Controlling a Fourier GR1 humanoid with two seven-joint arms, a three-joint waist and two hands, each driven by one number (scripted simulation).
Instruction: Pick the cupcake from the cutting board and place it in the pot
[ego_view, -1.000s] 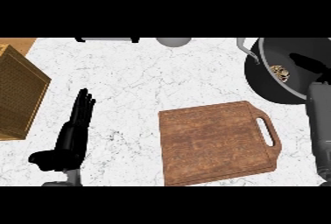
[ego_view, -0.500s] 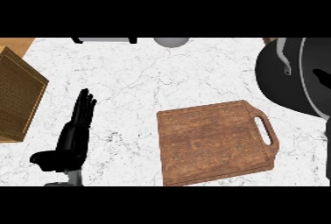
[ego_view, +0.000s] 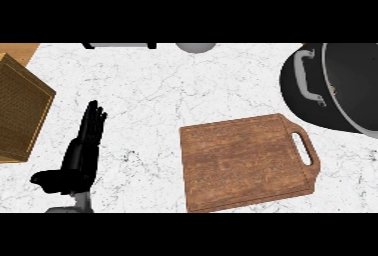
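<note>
Cutting board (ego_view: 247, 162) lies flat on the marbled surface (ego_view: 162, 95), bare, long axis left-right, handle slot facing right. Pot (ego_view: 336, 87) sits upper right; cupcake cannot be made out. Left robot hand (ego_view: 77, 155) rests open, fingers straight, holding nothing.

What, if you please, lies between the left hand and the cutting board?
Nothing: in the head view only bare marble counter separates the open left hand from the cutting board.

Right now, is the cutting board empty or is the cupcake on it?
Empty: the cutting board shows only bare wood, no cupcake on it. Whether the cupcake sits in the pot cannot be told; its inside is mostly out of view.
</note>
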